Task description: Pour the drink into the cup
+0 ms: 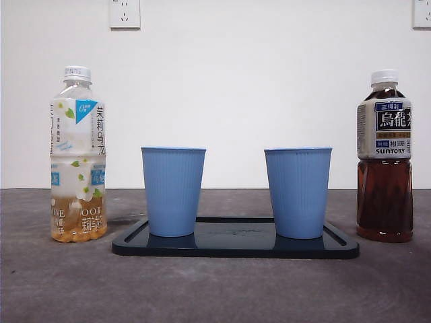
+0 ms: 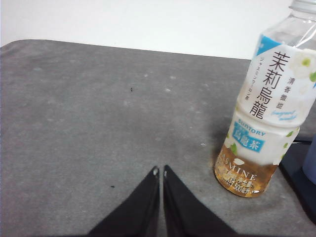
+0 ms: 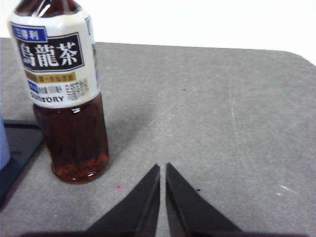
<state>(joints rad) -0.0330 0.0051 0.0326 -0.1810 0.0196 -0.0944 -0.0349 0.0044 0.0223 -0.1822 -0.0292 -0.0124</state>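
Note:
Two blue ribbed cups, a left cup (image 1: 173, 191) and a right cup (image 1: 297, 192), stand upright on a dark tray (image 1: 236, 246). A jasmine tea bottle (image 1: 78, 155) (image 2: 269, 106) with a white cap and a little pale drink stands left of the tray. A dark oolong tea bottle (image 1: 384, 158) (image 3: 65, 89) stands right of it. My left gripper (image 2: 159, 172) is shut, low over the table, apart from the jasmine bottle. My right gripper (image 3: 162, 168) is shut, apart from the dark bottle. Neither arm shows in the front view.
The grey table (image 1: 215, 289) carries everything. A white wall with two sockets, a left socket (image 1: 124, 13) and a right socket (image 1: 422, 13), rises behind. The tray's edge (image 3: 17, 140) shows beside the dark bottle in the right wrist view.

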